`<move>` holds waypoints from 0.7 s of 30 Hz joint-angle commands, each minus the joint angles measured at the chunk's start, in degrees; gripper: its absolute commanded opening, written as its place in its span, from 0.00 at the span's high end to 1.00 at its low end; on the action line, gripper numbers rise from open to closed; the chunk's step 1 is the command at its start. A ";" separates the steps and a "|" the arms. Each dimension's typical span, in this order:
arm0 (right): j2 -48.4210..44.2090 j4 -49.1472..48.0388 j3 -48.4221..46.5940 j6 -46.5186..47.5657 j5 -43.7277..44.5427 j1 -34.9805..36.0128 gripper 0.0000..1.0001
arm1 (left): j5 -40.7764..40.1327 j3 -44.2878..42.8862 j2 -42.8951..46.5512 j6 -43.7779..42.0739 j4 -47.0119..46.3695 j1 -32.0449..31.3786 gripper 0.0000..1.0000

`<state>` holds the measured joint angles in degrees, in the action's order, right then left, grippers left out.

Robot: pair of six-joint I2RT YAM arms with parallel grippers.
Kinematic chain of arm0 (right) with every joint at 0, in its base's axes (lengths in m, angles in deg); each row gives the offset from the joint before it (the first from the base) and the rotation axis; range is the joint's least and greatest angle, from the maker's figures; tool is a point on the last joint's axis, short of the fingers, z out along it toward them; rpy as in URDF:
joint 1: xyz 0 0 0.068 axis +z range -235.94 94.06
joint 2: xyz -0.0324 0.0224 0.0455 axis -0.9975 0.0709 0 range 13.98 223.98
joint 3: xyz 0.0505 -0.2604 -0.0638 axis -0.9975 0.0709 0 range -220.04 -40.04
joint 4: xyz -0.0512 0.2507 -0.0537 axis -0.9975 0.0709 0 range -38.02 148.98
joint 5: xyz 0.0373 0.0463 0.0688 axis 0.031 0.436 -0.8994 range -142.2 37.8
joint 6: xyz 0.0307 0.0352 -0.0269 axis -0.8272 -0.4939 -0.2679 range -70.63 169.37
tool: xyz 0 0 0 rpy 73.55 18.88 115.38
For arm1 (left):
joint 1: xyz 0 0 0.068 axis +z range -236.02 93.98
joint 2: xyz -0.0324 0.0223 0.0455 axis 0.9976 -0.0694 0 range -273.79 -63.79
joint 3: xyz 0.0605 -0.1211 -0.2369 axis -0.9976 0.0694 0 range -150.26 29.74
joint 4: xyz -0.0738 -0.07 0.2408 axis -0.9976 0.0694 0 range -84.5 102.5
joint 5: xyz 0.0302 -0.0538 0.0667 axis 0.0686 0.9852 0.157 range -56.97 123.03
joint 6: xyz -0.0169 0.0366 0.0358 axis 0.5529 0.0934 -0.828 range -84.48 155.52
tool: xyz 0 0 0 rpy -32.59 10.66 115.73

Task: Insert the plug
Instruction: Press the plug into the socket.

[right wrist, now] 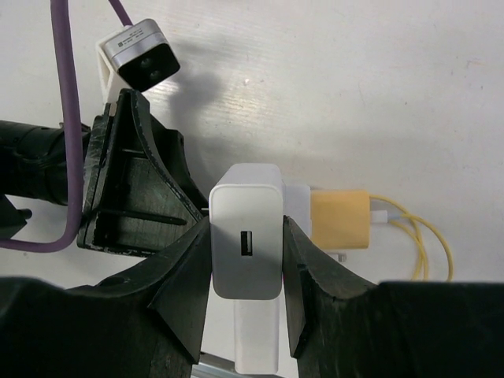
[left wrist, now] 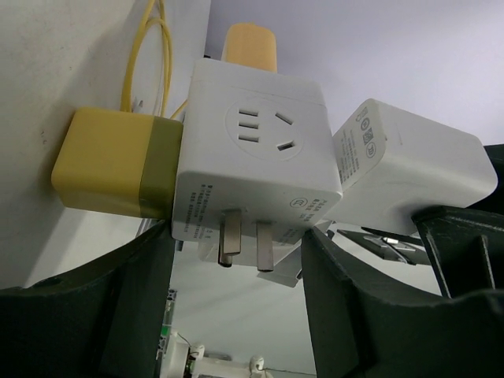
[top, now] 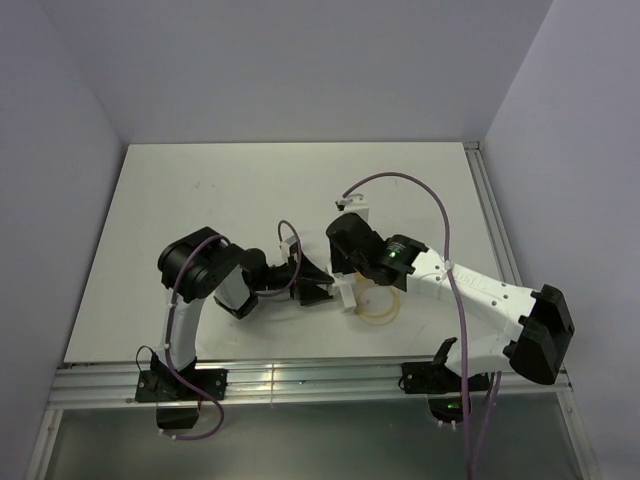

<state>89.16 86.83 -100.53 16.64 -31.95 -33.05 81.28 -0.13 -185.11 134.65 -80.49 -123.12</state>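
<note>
A white socket cube point(left wrist: 260, 150) sits between my left gripper's point(left wrist: 240, 260) dark fingers, which press on its lower corners. Two metal prongs point(left wrist: 264, 246) stick out of it toward the camera. The plug is a white USB charger point(right wrist: 246, 236), and my right gripper point(right wrist: 246, 250) is shut on its sides. It leans tilted against the cube's right face point(left wrist: 409, 169), its pins hidden. From above, both grippers meet at the cube point(top: 347, 292) in the middle of the table.
A yellow plug point(left wrist: 110, 165) sits in the cube's left face, and its yellow cable point(top: 385, 312) coils on the table. Another orange plug point(left wrist: 250, 43) shows behind the cube. Purple camera cables point(top: 440, 215) arch over the arms.
</note>
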 commanded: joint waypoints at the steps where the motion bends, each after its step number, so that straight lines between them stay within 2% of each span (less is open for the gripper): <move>1: 6.90 1.62 2.92 -3.48 -15.41 0.39 1.00 | -3.25 1.83 -5.16 -4.29 -19.57 -1.04 1.00; 4: 8.22 3.64 0.73 -1.64 -16.30 -0.06 1.00 | -3.25 1.92 -5.68 -5.26 -18.77 -1.04 1.00; 10: 9.99 3.38 3.35 -1.54 -17.53 0.12 1.00 | -3.51 2.00 -6.83 -4.74 -20.09 -1.04 1.00; 15: 9.73 5.93 3.53 -2.33 -12.79 1.96 1.00 | -3.60 2.09 -5.95 -6.14 -18.24 -1.04 1.00; 21: 9.20 2.26 8.89 -7.43 -7.42 6.52 1.00 | -4.04 2.01 -5.86 -6.32 -17.80 -0.87 1.00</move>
<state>92.85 81.80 -99.79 18.43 -28.69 -31.55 81.94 -0.24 -185.88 133.80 -80.62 -122.53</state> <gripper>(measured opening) 0.440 0.637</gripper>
